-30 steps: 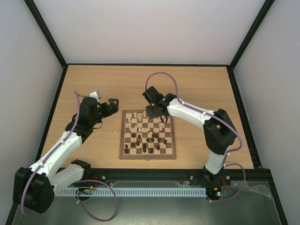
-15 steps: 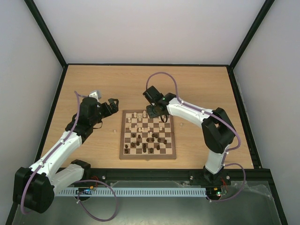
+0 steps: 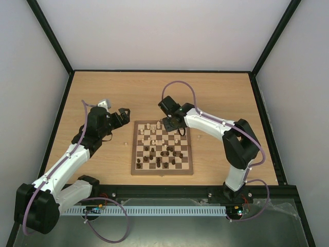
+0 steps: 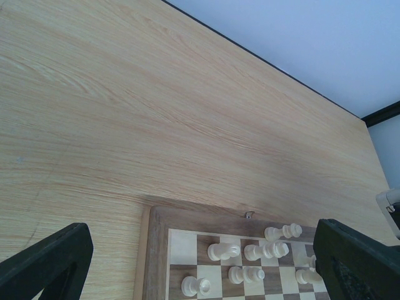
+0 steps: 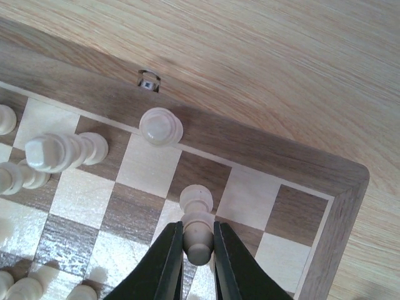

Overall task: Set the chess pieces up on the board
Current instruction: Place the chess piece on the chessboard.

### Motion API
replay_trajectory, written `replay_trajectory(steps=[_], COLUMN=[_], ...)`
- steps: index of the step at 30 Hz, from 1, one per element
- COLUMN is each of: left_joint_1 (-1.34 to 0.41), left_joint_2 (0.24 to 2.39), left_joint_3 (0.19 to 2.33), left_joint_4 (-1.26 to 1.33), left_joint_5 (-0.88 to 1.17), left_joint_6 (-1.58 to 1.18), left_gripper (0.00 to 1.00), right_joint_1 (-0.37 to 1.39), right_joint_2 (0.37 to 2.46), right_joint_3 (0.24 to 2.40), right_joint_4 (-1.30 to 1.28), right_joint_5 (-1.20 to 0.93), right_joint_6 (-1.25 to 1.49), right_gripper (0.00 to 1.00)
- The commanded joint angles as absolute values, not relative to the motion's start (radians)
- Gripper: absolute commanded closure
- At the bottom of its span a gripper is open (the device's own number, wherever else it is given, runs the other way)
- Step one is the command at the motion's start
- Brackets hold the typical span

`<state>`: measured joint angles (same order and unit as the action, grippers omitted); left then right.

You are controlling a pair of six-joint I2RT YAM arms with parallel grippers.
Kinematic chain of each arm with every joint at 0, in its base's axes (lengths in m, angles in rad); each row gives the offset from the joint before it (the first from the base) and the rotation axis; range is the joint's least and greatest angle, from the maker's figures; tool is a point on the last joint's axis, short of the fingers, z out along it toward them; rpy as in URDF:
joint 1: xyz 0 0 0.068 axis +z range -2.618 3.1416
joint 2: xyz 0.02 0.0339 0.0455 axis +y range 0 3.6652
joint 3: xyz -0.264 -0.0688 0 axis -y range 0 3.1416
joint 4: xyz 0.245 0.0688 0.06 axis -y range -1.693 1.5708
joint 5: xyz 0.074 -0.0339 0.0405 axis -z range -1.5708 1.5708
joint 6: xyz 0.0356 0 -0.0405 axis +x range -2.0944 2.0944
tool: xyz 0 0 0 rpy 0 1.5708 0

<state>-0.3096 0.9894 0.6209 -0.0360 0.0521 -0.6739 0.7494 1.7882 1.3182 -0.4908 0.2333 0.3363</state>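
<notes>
The board (image 3: 162, 167) lies at the table's middle with cream pieces (image 3: 148, 125) along its far rows and dark pieces (image 3: 165, 153) nearer me. My right gripper (image 3: 171, 123) hangs over the board's far right corner, shut on a cream piece (image 5: 198, 225) held above the squares (image 5: 250, 194). Another cream piece (image 5: 160, 126) stands on the far border. My left gripper (image 3: 123, 114) is open and empty, left of the board's far left corner (image 4: 156, 250); its fingers (image 4: 44, 262) frame cream pieces (image 4: 224, 251).
The wooden table (image 3: 103, 92) is enclosed by a black frame and pale walls. A small metal clasp (image 5: 148, 80) sits on the board's far edge. Both arm bases sit at the near edge.
My right gripper has shifted slightly toward me and to the right over the board's far right corner, the cream piece still in it. The left arm has not moved.
</notes>
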Motion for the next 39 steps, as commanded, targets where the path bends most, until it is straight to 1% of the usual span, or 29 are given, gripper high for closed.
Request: replay_trajectory(steps=[1, 27, 29, 36, 39], left_joint_1=[-0.31, -0.309, -0.309, -0.308, -0.308], left_joint_2=[0.986, 0.995, 0.994, 0.993, 0.995], left_joint_3=[0.609, 0.607, 0.607, 0.607, 0.607], left_joint_4=[-0.025, -0.021, -0.021, -0.022, -0.022], left_joint_5=[0.061, 0.064, 0.064, 0.064, 0.064], left_joint_6=[-0.677, -0.678, -0.678, -0.676, -0.676], left_gripper=[0.01, 0.01, 0.01, 0.01, 0.0], right_joint_1=[0.74, 0.73, 0.729, 0.729, 0.729], right_joint_2=[1.832, 1.884, 1.888, 1.882, 1.869], right_joint_3=[1.369, 1.397, 1.397, 1.4, 1.404], right_joint_4=[-0.561, -0.57, -0.572, -0.574, -0.571], right_joint_5=[0.274, 0.241, 0.24, 0.24, 0.238], right_joint_6=[0.325, 0.318, 0.319, 0.32, 0.323], right_gripper=[0.86, 0.85, 0.82, 0.81, 0.73])
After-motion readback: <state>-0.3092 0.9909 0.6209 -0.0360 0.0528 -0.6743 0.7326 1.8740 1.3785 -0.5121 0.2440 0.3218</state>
